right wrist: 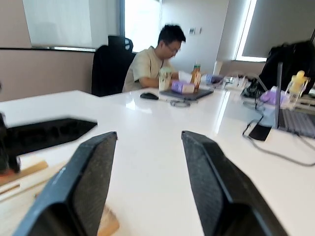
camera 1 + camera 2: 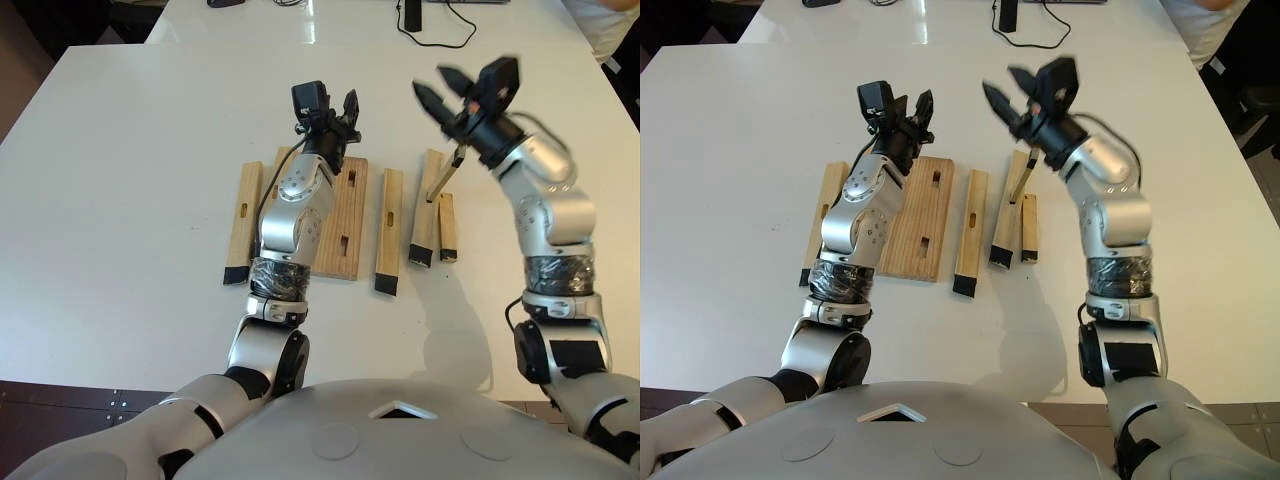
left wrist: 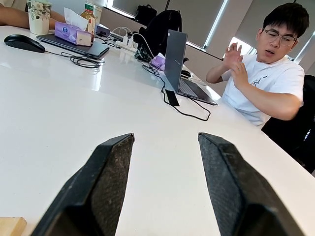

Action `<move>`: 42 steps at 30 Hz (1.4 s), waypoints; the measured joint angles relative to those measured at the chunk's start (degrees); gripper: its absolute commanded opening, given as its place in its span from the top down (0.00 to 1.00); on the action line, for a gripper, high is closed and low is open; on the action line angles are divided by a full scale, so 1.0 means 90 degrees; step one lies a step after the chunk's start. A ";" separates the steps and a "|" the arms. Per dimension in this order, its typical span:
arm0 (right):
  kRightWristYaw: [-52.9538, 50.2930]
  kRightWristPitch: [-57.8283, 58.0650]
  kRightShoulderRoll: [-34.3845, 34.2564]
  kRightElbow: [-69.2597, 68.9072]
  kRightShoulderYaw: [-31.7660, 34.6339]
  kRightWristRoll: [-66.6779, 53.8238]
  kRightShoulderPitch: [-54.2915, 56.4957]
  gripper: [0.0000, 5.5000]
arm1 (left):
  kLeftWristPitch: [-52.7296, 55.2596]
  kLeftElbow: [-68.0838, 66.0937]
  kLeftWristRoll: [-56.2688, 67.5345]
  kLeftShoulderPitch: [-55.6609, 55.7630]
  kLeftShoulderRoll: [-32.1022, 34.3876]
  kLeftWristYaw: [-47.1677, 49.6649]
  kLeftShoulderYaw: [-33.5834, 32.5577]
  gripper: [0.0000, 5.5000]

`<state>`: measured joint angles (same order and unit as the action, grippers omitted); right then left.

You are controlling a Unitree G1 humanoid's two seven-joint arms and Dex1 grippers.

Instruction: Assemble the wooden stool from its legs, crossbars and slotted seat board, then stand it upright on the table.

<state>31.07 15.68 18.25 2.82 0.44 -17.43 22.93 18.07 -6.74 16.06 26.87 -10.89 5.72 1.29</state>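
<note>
- Leftmost leg (image 2: 243, 215): flat on the bench (image 2: 120, 150), long axis near-to-far, dark foot at the near end, slot up.
- Left arm (image 2: 295, 200) stretched over the seat board (image 2: 348, 215). Left jaws partly open, nothing between them, hovering above the board's far edge and pointing toward the far side.
- Seat board flat with slots up, long axis near-to-far, lying below and just near of the left jaws. Judged the closest part for the left arm: a reach down and back, jaws turned across the board's short width.
- Middle leg (image 2: 388, 228) just right of the board, parallel to it and not touching it, roughly between the two arms.
- Right leg (image 2: 424, 215) and short piece (image 2: 447, 230) side by side, both near-to-far.
- Thin crossbar (image 2: 443, 178) upright, lower end in the right leg, upper end just under the right jaws. Touching them or not: cannot tell.
- Right arm (image 2: 545, 190) raised. Right jaws partly open, nothing between the pads (image 1: 88, 182), above and far of the crossbar. Judged the nearer arm for the crossbar and the right-hand legs.
- One joint made, crossbar into right leg; other parts loose.
- No print readable on any wooden part. Labels on the bottle (image 3: 88, 12) and tissue box (image 3: 74, 32) far across the bench too small to read.
</note>
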 measured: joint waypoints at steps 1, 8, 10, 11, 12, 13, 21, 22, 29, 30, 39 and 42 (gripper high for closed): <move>0.0035 -0.0163 0.0000 0.0072 -0.0034 0.0032 -0.0008 0.56 | -0.0008 -0.0018 0.0004 0.0019 -0.0002 -0.0006 -0.0006 0.56; -0.0049 0.0097 -0.0170 -0.0303 0.0282 -0.0482 -0.0002 0.56 | -0.0015 -0.0019 0.0004 0.0054 -0.0011 -0.0078 -0.0010 0.56; -0.0174 0.0419 -0.0141 -0.0879 0.0528 -0.0843 0.0176 0.56 | -0.0016 0.0006 -0.0002 0.0052 -0.0011 -0.0062 -0.0014 0.56; -0.0247 0.0673 -0.0075 -0.1322 0.0627 -0.1056 0.0269 0.56 | -0.0019 0.0036 -0.0003 0.0051 -0.0012 -0.0030 -0.0018 0.56; -0.0258 0.0828 0.0026 -0.1676 0.0657 -0.1131 0.0305 0.56 | -0.0021 0.0075 -0.0006 0.0047 -0.0012 0.0033 -0.0023 0.56; -0.0196 0.0939 0.0210 -0.2068 0.0577 -0.1098 0.0200 0.56 | -0.0023 0.0142 -0.0006 0.0038 -0.0014 0.0091 -0.0030 0.56; -0.0189 0.0501 0.1194 -0.2970 -0.0727 0.0783 -0.3780 0.56 | -0.0188 0.0969 0.0130 -0.0295 0.0070 0.0575 -0.0140 0.56; -0.0208 0.0504 0.1273 -0.3093 -0.0758 0.0927 -0.4039 0.56 | -0.0212 0.1093 0.0118 -0.0352 0.0077 0.0656 -0.0149 0.56; -0.0250 0.0671 0.1411 -0.3023 -0.1028 0.1525 -0.3923 0.56 | -0.0239 0.1417 0.0045 -0.0343 0.0078 0.0884 0.0103 0.56; -0.0250 0.0684 0.1433 -0.2958 -0.1051 0.1606 -0.3874 0.56 | -0.0249 0.1391 0.0057 -0.0338 0.0077 0.0879 0.0121 0.56; -0.0025 0.0446 0.2021 -0.2183 -0.0772 0.1998 -0.3294 0.56 | -0.0429 0.1093 0.0264 -0.0325 0.0073 0.0871 0.0158 0.56; 0.0001 0.0632 0.1961 -0.2182 -0.0502 0.1765 -0.3273 0.56 | -0.0494 0.1058 0.0281 -0.0322 0.0071 0.0879 0.0173 0.56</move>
<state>31.07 21.36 35.89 -16.82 -4.08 -1.54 -6.52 13.62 2.78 18.59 23.97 -10.25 13.63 2.85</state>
